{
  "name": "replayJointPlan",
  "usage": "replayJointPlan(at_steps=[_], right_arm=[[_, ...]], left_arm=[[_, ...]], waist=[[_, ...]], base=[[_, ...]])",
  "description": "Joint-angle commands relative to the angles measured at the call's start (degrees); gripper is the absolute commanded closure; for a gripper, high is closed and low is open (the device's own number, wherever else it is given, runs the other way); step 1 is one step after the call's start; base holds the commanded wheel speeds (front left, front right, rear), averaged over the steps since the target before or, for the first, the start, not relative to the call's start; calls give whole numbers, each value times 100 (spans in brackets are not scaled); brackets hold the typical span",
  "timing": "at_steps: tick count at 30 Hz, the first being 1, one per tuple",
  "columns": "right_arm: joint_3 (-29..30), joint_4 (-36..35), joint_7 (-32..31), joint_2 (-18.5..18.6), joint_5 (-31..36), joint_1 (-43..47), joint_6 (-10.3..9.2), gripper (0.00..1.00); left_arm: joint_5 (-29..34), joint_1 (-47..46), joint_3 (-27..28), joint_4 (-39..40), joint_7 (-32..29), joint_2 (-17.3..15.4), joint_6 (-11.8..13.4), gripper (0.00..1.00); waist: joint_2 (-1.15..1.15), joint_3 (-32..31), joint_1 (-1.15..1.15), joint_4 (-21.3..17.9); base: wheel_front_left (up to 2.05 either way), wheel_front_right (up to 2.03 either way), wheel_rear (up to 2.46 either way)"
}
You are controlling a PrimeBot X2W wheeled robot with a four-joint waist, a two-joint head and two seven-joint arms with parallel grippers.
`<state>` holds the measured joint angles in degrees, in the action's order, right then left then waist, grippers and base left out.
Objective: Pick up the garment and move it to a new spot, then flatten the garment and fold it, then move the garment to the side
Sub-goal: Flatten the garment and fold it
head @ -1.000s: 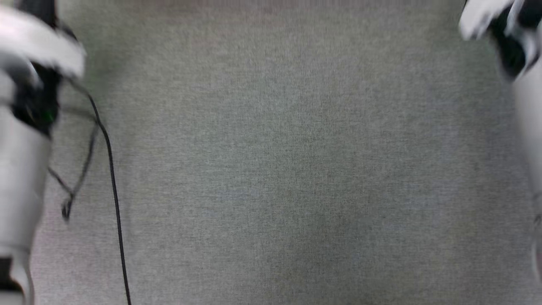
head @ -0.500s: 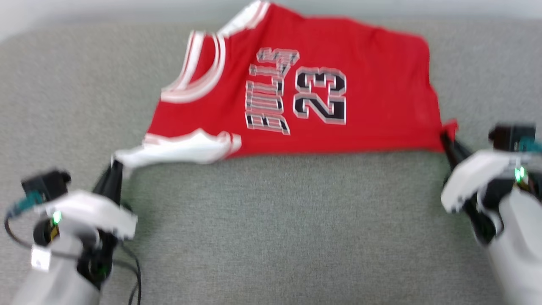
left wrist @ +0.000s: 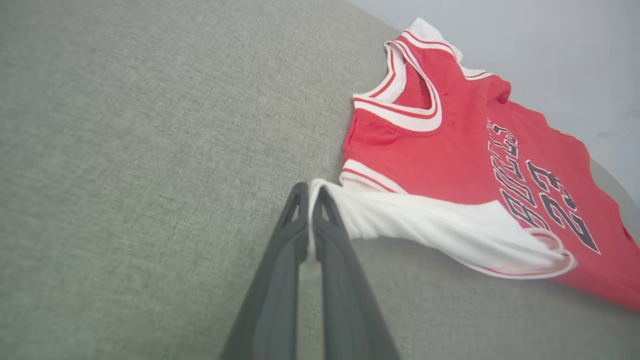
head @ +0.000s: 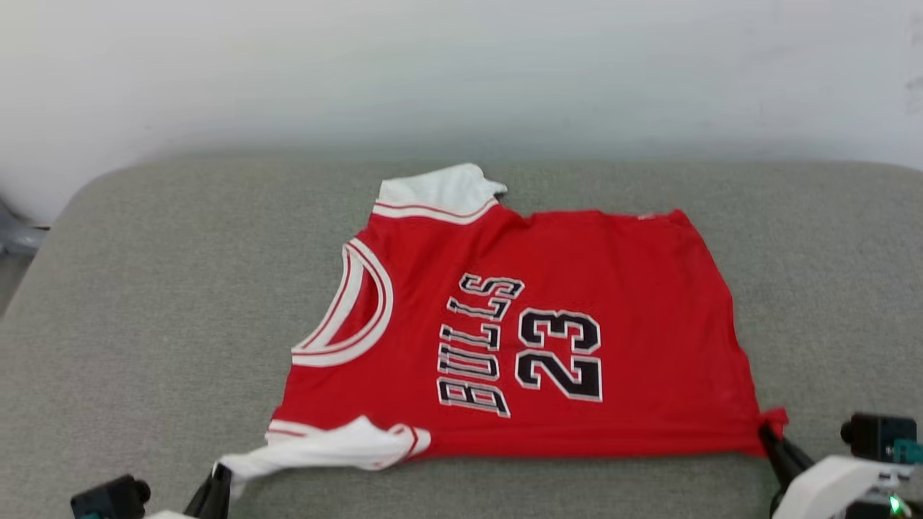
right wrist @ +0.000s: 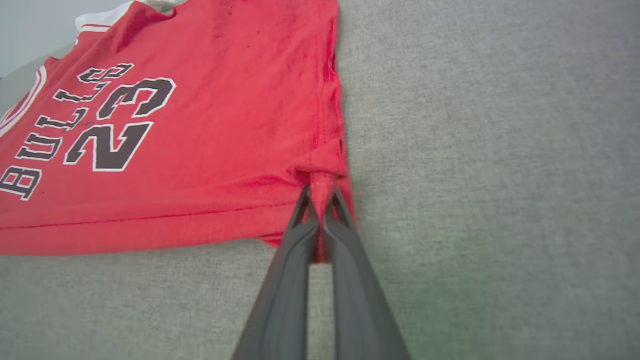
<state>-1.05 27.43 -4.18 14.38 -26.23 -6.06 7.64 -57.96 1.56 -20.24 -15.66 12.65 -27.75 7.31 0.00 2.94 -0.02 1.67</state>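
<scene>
The garment [head: 533, 339], a red jersey with white trim and dark lettering, lies spread flat on the grey cushioned surface [head: 159, 288]. My left gripper [head: 216, 479] at the lower left is shut on the white shoulder strap, which is pulled out toward it. In the left wrist view the left gripper [left wrist: 310, 192] pinches that white cloth of the garment [left wrist: 450, 150]. My right gripper [head: 766, 432] at the lower right is shut on the red bottom corner. The right wrist view shows the right gripper [right wrist: 320, 197] clamping a bunched red corner of the garment [right wrist: 200, 125].
A pale wall [head: 461, 72] rises behind the cushioned surface. The surface's rounded left corner [head: 79, 194] drops off beside a grey object [head: 14, 234] at the far left. Bare grey fabric surrounds the jersey on all sides.
The head camera has tilted up, so the jersey and wall came into view and both grippers slid to the bottom edge. Both grips on the jersey are unchanged.
</scene>
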Motion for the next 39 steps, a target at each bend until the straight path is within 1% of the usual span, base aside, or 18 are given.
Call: replayJointPlan(at_steps=[1, 5, 10, 12, 15, 19, 20, 21, 25, 28, 29, 31, 32, 33, 38, 39], right_arm=[[152, -207, -77, -18, 35, 332, -27, 100], [331, -724, -283, -193, 164, 953, -25, 100], [508, -1350, -599, -380, 276, 1462, -23, 100], [600, -1584, -706, -422, 316, 1538, -23, 100], [652, -1890, -904, -471, 397, 1460, -22, 100], [633, -2155, -1204, -404, 566, 1179, -21, 100], [633, -2190, -1257, -412, 593, 1100, -20, 100], [619, -2258, -1331, -397, 682, 905, -20, 100], [589, -2258, -1395, -421, 826, 504, -20, 100], [539, -2127, -1376, -433, 914, 225, -19, 100], [539, -2127, -1376, -433, 914, 225, -19, 100], [540, -2007, -1337, -443, 963, 65, -19, 100], [544, -1883, -1271, -461, 989, -74, -19, 100], [544, -1883, -1271, -461, 989, -74, -19, 100], [455, -1566, -1135, -483, 1049, -291, -18, 100], [436, -1496, -1107, -497, 1048, -322, -18, 98]], left_arm=[[-42, 288, 45, 170, -82, -126, 193, 100], [-110, 775, 51, 601, -226, -221, 468, 100], [-153, 1149, 93, 1073, -281, -292, 698, 100], [-116, 1165, 122, 1250, -252, -328, 747, 100], [-16, 912, 119, 1468, -242, -383, 733, 100], [122, 324, -3, 1488, -365, -388, 544, 100], [161, 153, -40, 1433, -377, -371, 486, 100], [230, -189, -95, 1295, -409, -333, 375, 100], [381, -855, -229, 947, -383, -236, 110, 100], [435, -1247, -303, 601, -336, -135, -94, 100], [435, -1247, -303, 601, -336, -135, -94, 100], [463, -1479, -340, 359, -299, -69, -227, 100], [478, -1675, -393, 141, -285, 12, -336, 100], [478, -1675, -393, 141, -285, 12, -336, 100], [484, -2084, -554, -465, -319, 189, -662, 100], [477, -2154, -599, -570, -346, 231, -726, 100]], waist=[[0, -181, 2, 111], [0, -320, 2, 178], [0, -345, 2, 206], [0, -317, 2, 204], [0, -181, 2, 189], [0, 114, 2, 192], [0, 179, 2, 186], [0, 344, 2, 155], [0, 685, 2, 92], [0, 906, 2, 51], [0, 906, 2, 51], [0, 1025, 2, 34], [0, 1133, 2, 34], [0, 1133, 2, 34], [0, 1327, 2, 43], [0, 1351, 2, 41]], base=[[0, 0, 0], [0, 0, 0], [0, 0, 0], [0, 0, 0], [0, 0, 0], [0, 0, 0], [0, 0, 0], [0, 0, 0], [0, 0, 0], [0, 0, 0], [0, 0, 0], [0, 0, 0], [0, 0, 0], [0, 0, 0], [0, 0, 0], [0, 0, 0]])
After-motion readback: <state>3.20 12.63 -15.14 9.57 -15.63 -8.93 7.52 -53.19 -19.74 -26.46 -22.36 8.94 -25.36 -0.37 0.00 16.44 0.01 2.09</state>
